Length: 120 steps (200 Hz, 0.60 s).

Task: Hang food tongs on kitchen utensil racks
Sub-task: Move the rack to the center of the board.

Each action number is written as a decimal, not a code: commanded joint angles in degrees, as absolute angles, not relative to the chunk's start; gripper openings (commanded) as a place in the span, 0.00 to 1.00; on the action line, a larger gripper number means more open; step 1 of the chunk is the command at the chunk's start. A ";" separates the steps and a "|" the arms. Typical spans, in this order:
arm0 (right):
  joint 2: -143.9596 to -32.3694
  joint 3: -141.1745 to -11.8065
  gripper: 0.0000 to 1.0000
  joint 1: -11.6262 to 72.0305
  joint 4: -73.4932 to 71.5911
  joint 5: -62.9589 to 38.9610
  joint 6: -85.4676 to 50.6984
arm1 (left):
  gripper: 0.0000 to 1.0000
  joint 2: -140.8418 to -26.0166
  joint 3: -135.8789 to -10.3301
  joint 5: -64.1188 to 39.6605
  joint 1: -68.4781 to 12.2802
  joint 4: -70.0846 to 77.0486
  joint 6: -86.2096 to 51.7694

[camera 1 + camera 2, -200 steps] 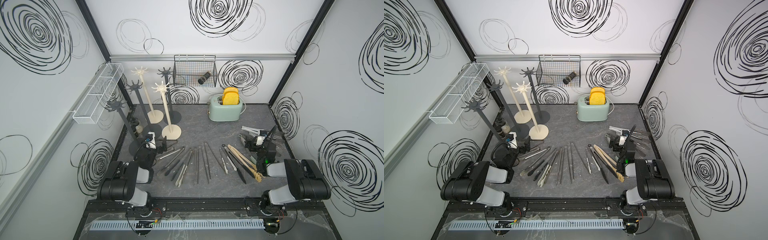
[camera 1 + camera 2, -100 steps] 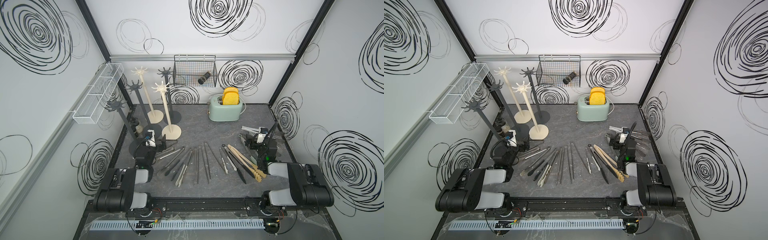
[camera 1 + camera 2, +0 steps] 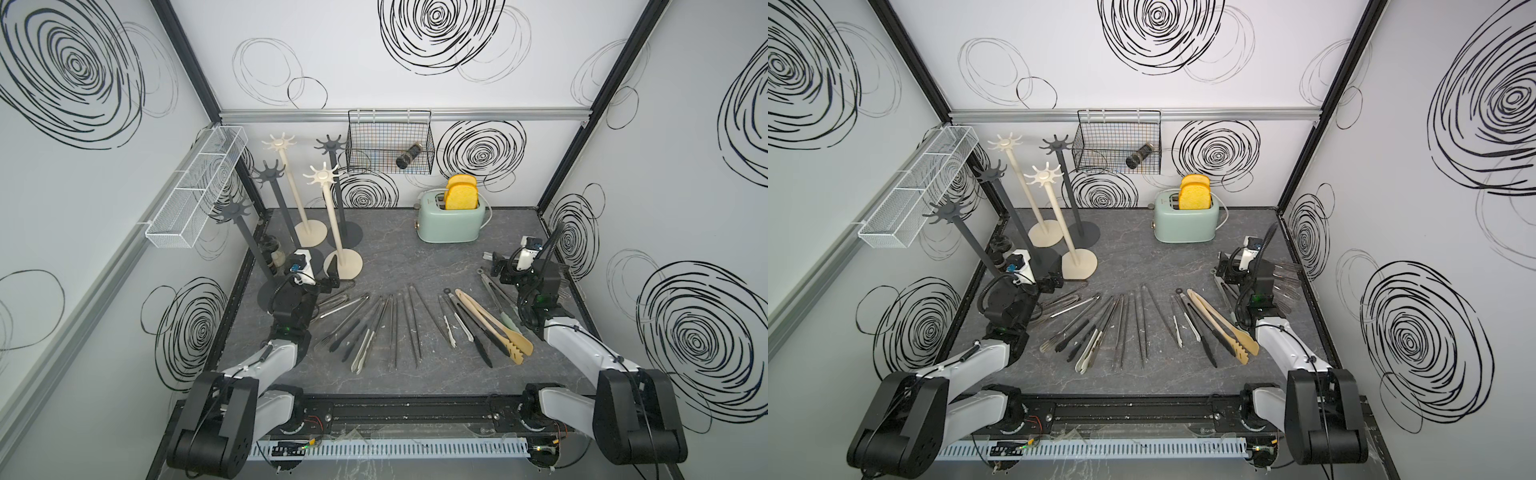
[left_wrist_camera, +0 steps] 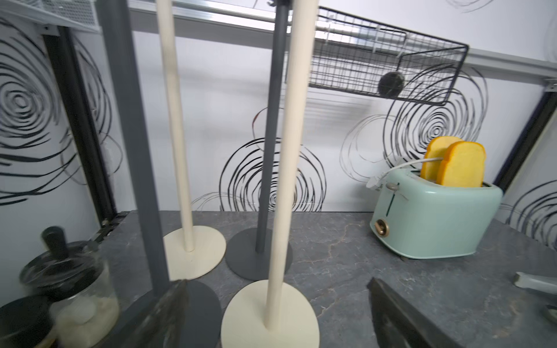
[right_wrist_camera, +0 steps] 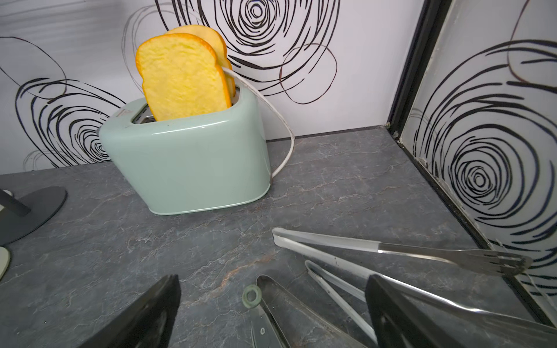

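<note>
The left gripper point(image 4: 277, 282) and right gripper point(image 5: 272, 276) are wide open and empty. The tongs point(image 3: 490, 322) look light, stiff and slippery, so I would pinch both arms near the hinge.

A lab test booth dressed as a kitchen — white panel walls point(image 3: 353, 50) scrawled with black swirls enclose a grey marbled counter point(image 3: 395, 257). A mint toaster point(image 3: 451, 224) with toast point(image 3: 461, 196) stands at the back; a wire basket point(image 3: 374, 141) hangs on an aluminium rail point(image 3: 498, 114) above it, food tongs point(image 3: 490, 322) fanned before it.
</note>
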State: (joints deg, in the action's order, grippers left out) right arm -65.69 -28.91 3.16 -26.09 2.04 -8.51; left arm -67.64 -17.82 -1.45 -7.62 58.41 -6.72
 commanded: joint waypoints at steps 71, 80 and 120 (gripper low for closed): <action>-62.20 -29.45 0.98 3.16 -23.24 -3.50 -8.95 | 0.96 -83.28 -33.84 -0.46 -10.57 67.71 -6.08; -62.54 -29.53 0.98 3.17 -23.38 -3.93 -8.89 | 0.96 -84.74 -35.29 -0.20 -10.46 68.02 -5.09; -64.30 -29.88 0.98 3.07 -23.73 -4.04 -8.77 | 0.96 -90.22 -41.62 2.11 -9.03 67.00 -3.16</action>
